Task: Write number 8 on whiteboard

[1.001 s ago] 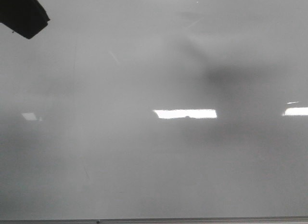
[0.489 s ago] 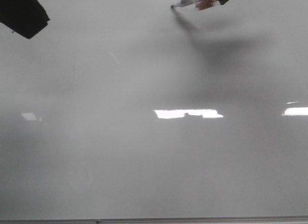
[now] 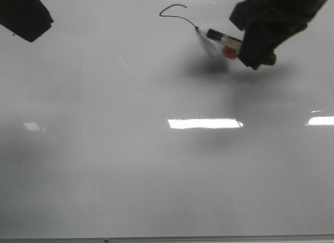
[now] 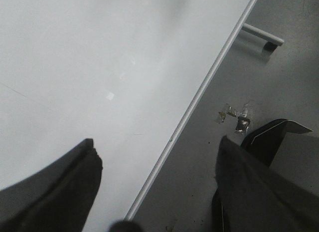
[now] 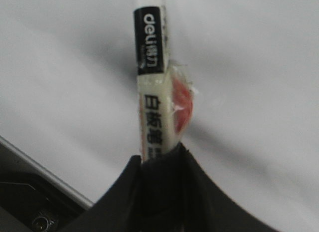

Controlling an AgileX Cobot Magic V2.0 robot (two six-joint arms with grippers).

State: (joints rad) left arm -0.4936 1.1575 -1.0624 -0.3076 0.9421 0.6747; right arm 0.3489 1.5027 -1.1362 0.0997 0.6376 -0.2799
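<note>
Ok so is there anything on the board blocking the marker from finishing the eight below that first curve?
Nothing visible does. The right gripper holds the marker with its tip at the end of the curved stroke, and the whiteboard below shows only light reflections and faint scratches. The left gripper sits far off at the corner.

A glossy whiteboard (image 3: 156,175) lies flat, thin grey frame along its near edge, a curved black marker stroke (image 3: 175,12) just beside the right fingers (image 3: 255,47).
</note>
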